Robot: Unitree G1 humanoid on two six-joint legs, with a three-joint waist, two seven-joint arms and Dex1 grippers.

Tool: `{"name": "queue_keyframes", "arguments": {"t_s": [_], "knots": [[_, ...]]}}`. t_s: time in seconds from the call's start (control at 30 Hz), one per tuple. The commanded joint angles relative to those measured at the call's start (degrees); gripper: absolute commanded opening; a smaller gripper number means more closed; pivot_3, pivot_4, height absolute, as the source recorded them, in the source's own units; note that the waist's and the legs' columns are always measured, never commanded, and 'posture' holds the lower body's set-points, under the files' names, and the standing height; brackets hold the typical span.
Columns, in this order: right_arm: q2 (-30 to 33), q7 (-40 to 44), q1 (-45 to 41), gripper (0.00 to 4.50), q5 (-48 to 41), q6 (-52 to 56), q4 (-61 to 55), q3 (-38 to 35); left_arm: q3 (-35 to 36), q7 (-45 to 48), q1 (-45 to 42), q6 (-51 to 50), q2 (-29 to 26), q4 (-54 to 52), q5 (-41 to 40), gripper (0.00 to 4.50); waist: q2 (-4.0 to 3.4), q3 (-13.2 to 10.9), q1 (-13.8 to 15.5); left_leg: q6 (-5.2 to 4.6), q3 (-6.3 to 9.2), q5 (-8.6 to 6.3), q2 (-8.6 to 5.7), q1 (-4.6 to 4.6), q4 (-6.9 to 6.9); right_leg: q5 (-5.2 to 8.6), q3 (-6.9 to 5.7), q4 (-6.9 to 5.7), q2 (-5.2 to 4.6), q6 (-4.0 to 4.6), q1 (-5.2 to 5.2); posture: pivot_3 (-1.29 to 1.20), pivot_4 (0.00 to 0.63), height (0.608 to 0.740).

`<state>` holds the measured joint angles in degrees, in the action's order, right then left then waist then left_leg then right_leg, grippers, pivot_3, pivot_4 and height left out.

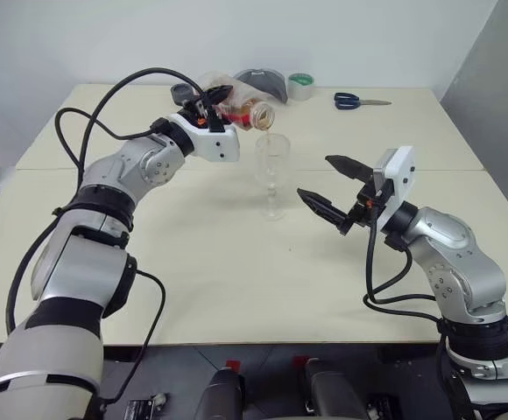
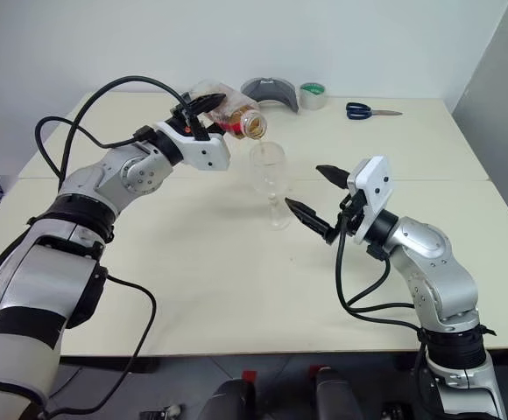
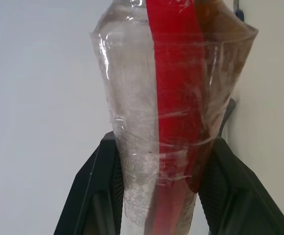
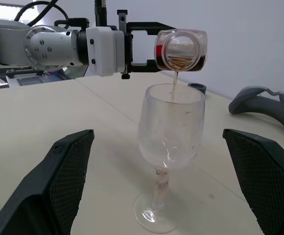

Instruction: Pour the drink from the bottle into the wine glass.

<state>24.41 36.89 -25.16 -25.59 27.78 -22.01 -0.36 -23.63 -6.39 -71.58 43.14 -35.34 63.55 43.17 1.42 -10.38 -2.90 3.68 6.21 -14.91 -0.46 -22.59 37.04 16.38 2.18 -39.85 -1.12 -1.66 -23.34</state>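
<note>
Bottle [image 4: 181, 50] clamped in my left gripper [image 1: 212, 109], tipped mouth-down over the wine glass [image 4: 170, 128] so the drink [image 4: 174, 85] streams in — right gripper [image 1: 328, 188] wide open, empty, just beside the glass.

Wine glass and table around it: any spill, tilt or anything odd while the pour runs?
Nothing stands out. The wine glass stands upright on the table, and a thin stream of drink falls from the tipped bottle inside the rim. No liquid shows on the table near the foot.
</note>
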Motion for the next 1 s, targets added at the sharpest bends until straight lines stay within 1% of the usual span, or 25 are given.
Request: {"name": "queue_keyframes", "arguments": {"t_s": [0.03,1.0], "knots": [[0.14,0.23,-0.33,4.50,-0.57,-1.14,-1.73,-0.25,0.26,-2.09,-3.02,0.40,-1.28,-0.57,-0.13,1.69,0.00,0.00,-0.01,0.00,0.00,0.00,0.00,0.01,0.00,0.00,0.00,0.00,0.00,0.00,0.00,0.00,0.150,0.740],[-2.65,-1.47,1.63,4.50,-0.01,-1.60,-2.37,1.45,-2.98,-6.23,-4.56,0.59,-2.29,1.08,2.37,1.69,0.00,0.00,-0.03,0.00,-0.02,0.00,0.00,0.00,0.02,0.00,0.02,-0.04,0.00,0.00,-0.03,0.00,0.150,0.740]]}}
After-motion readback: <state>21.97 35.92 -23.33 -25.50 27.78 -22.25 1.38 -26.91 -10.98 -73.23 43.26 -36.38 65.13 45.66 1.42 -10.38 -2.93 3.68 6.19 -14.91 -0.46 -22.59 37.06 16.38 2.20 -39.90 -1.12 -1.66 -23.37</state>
